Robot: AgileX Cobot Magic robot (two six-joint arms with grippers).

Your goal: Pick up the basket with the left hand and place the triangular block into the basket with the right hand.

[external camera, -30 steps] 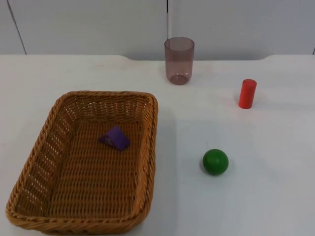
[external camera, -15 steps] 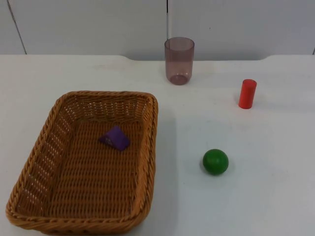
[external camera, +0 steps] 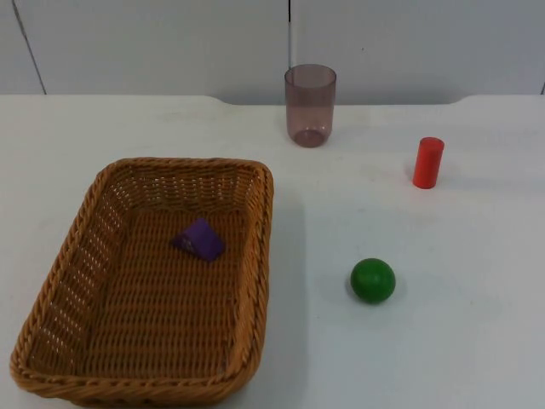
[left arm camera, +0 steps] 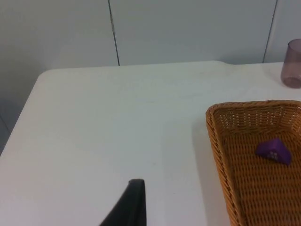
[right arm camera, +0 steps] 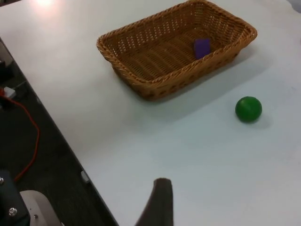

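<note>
Basket [external camera: 145, 281], woven wicker, sits on the worktop [external camera: 443, 341] with the purple block [external camera: 198, 238] already lying inside it, toward the wall nearest the cup [external camera: 310, 105]. It looks light and stiff, its weave rough enough to resist slipping; the rim of a side wall seems the best place to pinch. The ball [external camera: 373, 279] lies beside the basket, the red cylinder [external camera: 428, 162] farther off. Left gripper [left arm camera: 130, 207] and right gripper [right arm camera: 158, 205] each hang above the worktop, away from the basket; I cannot tell their finger state.
</note>
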